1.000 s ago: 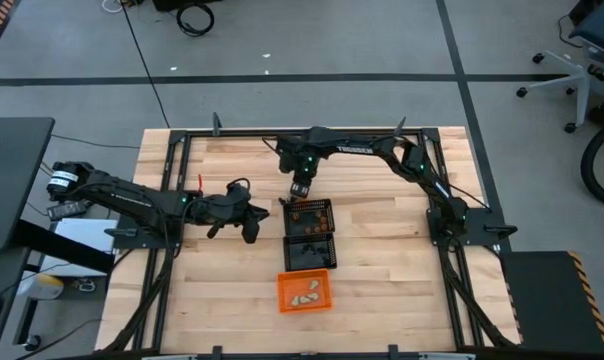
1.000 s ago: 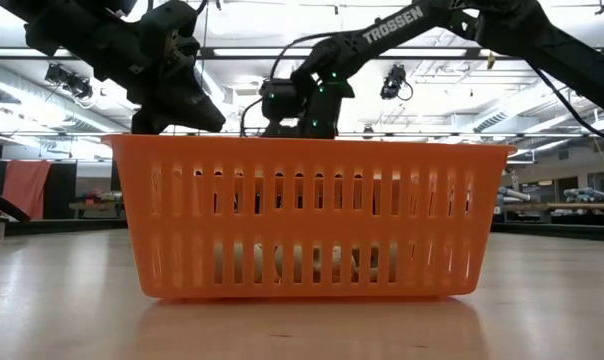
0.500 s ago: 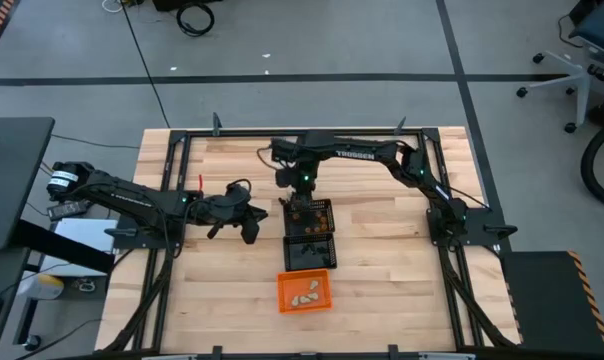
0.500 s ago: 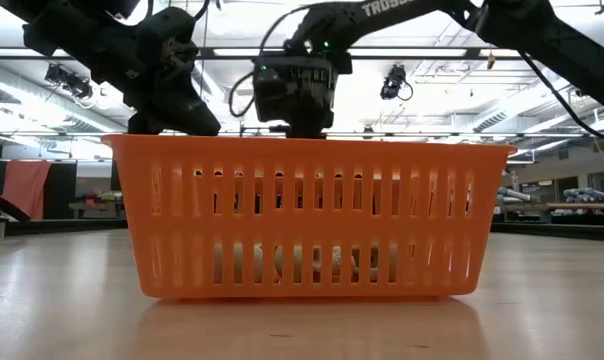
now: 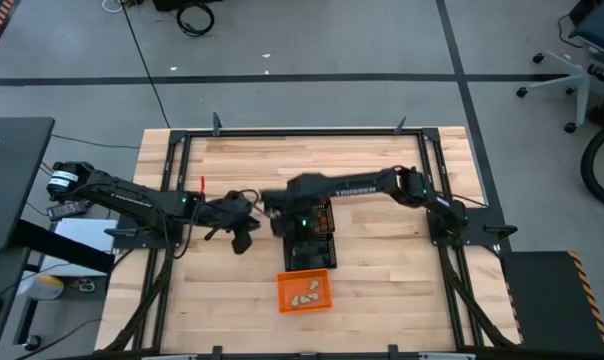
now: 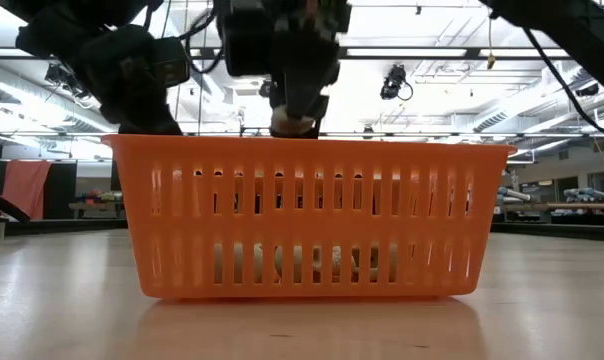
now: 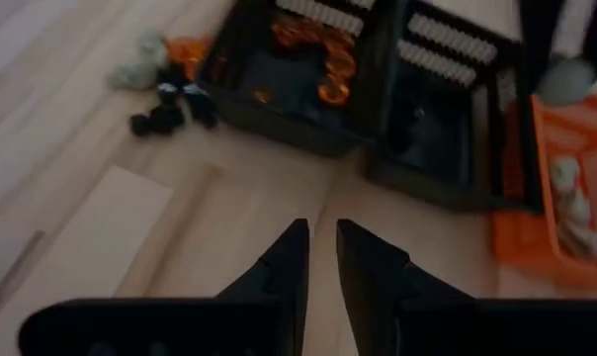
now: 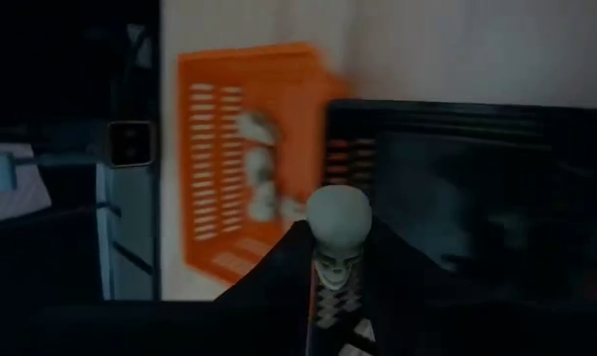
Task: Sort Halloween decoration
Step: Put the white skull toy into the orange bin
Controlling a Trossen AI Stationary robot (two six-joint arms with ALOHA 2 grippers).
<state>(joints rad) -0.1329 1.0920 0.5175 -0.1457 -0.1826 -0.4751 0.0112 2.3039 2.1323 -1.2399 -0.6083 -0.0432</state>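
Note:
My right gripper (image 8: 336,259) is shut on a cream-white skull trinket (image 8: 338,220) and hangs over the two black mesh baskets (image 5: 312,240). Its fingers show just above the far rim of the orange basket (image 6: 307,215) in the low view. The orange basket (image 5: 304,291) holds a few cream trinkets (image 7: 567,203). Orange trinkets (image 7: 318,49) lie in the far black basket. Loose trinkets (image 7: 165,84), pale, orange and black, lie on the table beside it. My left gripper (image 7: 318,242) is shut and holds nothing, hovering left of the baskets. My right gripper pinches the skull trinket between its two fingers, on the part below the round head (image 8: 330,272). The head sticks out past the fingertips. The fingers slant downward, and the trinket is lifted clear of the baskets.
The three baskets stand in a row from mid-table toward the near edge, the orange one (image 8: 249,158) nearest. Bare wooden tabletop (image 5: 402,270) lies right of them. A black frame (image 5: 282,131) runs around the table.
My right gripper has swung from the far end of the far black basket toward the table's near edge, over the black baskets and toward the orange basket. It has risen a little and turned. My left gripper has tipped down and rolled slightly in place.

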